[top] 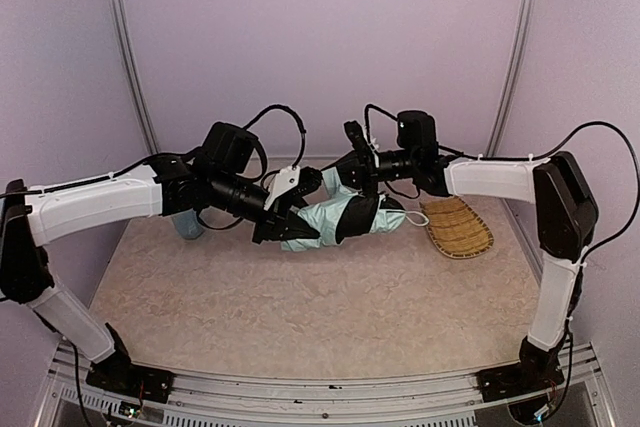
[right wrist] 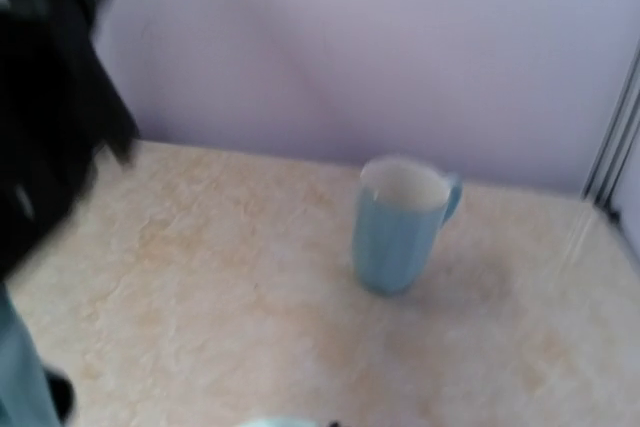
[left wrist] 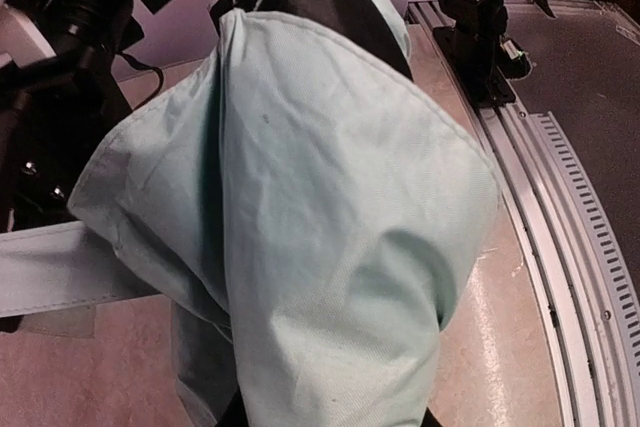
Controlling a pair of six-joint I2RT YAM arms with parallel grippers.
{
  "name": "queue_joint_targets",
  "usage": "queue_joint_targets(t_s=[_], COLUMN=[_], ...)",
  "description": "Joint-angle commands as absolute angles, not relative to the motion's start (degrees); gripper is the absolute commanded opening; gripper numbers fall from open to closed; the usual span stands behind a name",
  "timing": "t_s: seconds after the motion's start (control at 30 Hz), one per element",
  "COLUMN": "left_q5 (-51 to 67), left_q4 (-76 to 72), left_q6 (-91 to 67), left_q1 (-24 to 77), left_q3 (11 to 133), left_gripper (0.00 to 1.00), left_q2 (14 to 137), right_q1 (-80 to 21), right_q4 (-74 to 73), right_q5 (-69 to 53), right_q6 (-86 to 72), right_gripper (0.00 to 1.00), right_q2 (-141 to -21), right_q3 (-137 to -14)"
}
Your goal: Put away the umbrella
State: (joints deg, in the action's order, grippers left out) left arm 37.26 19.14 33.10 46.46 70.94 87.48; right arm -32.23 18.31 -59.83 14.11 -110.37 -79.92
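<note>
We are gripping the umbrella (top: 335,219) above the middle of the counter (top: 300,317): our left pincer (top: 283,229) is clamping its mint fabric, our right pincer (top: 348,175) is sitting pressed together just above it.

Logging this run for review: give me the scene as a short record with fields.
umbrella: folded mint bundle, centre of scene, between both grippers
left gripper: closed on umbrella fabric
right gripper: shut, against umbrella's upper side; contents unclear
cup: upright, back left, apart from umbrella
woven tray: right of umbrella, lying flat
</note>
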Motion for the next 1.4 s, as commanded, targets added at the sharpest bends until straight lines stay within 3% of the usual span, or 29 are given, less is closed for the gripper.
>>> queue_joint_targets(t_s=[0.0,0.33,0.53,0.87,1.13,1.37], left_q5=[45.8,45.3,48.7,49.7,48.8,42.0], left_q4=[32.8,26.8,23.5,21.0,16.5,19.9], left_q6=[42.5,31.9,28.6,23.4,17.6,17.4], left_q1=[49.6,42.4,39.4,35.4,32.7,32.8], left_q3=[74.5,73.5,75.4,78.5,78.0,80.7], left_gripper=[0.0,0.0,0.0,0.0,0.0,0.0], left_q2=[94.1,107.9,114.2,121.5,122.0,124.0], right_q1=[-29.9,-35.4,-40.4,-48.7,-54.2,-56.9], right_q4=[18.0,25.8,32.4,30.8,21.2,20.4], right_q5=[-55.2,-46.9,-43.3,-43.5,-36.0,-32.9], right_q6=[16.0,19.9,19.1,25.0,36.7,38.6], right_gripper=[0.0,0.0,0.0,0.0,0.0,0.0], right_q2=[-109.5,-93.1,-91.2,-92.5,-93.7,-95.8], right_q3=[-85.6,-63.9,-53.3,-48.1,-46.2,-46.7])
